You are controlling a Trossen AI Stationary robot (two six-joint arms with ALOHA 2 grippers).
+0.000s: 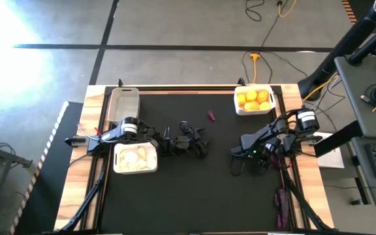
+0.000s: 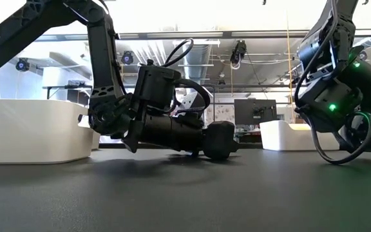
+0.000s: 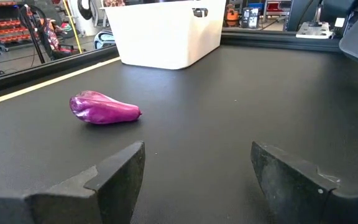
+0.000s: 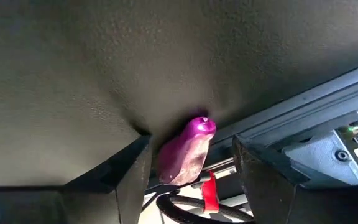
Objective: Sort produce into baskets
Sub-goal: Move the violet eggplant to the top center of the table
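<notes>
Resting low on the black mat, the left gripper (image 3: pixel 197 177) has its fingers spread apart, grasping nothing; a glossy purple eggplant-like piece (image 3: pixel 103 108) lies beyond it, apart, with a white rectangular plastic basket (image 3: pixel 165 32) farther back. The right gripper (image 4: pixel 188 174) straddles a second purple piece (image 4: pixel 187 151); contact cannot be told.

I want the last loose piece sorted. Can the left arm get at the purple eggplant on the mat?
Probably yes: the left gripper is open, facing the eggplant across bare mat.
</notes>
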